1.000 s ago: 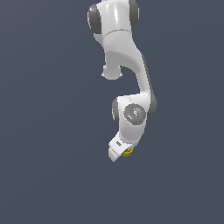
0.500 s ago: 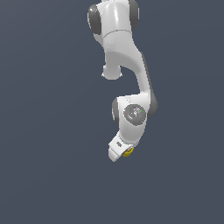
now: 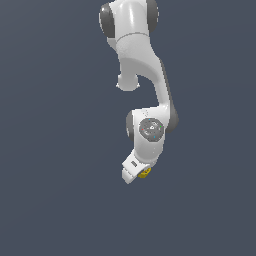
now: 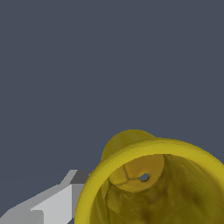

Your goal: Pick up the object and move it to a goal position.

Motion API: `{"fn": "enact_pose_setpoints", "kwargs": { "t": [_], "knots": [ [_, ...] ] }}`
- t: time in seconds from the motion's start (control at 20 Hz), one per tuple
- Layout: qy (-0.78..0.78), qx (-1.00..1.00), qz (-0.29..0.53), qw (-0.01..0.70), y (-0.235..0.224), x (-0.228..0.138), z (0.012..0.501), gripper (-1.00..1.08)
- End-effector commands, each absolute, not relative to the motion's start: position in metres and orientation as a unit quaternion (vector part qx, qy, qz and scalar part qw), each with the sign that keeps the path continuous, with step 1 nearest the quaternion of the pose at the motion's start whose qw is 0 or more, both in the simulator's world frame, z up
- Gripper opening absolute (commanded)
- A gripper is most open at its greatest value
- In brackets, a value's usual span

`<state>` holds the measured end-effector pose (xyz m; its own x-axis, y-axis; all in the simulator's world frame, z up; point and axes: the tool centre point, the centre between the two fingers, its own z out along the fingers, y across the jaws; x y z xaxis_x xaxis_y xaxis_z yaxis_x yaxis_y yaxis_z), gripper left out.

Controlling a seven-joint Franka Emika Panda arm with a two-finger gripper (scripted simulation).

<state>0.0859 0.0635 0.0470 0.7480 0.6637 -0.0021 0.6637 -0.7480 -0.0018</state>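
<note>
The gripper and cup have shifted slightly together over the last second: the gripper point(image 3: 134, 176) stays beside the cup point(image 3: 145, 173), its grip hidden from view, so progress looks under way.

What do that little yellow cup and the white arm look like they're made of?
The yellow cup looks like matte plastic or glazed clay: mottled yellow inside, a small hole in its floor. The white arm looks like smooth moulded plastic with soft highlights. Both are rendered, so this is a guess.
</note>
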Motion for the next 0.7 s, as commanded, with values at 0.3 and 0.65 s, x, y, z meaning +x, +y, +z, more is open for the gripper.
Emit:
{"fn": "enact_pose_setpoints", "kwargs": {
  "t": [0.3, 0.65],
  "knots": [
    [-0.354, -0.935, 0.0, 0.0, 0.022, 0.07, 0.059, -1.0],
    [-0.354, -0.935, 0.0, 0.0, -0.05, 0.042, 0.078, -1.0]
  ]
}}
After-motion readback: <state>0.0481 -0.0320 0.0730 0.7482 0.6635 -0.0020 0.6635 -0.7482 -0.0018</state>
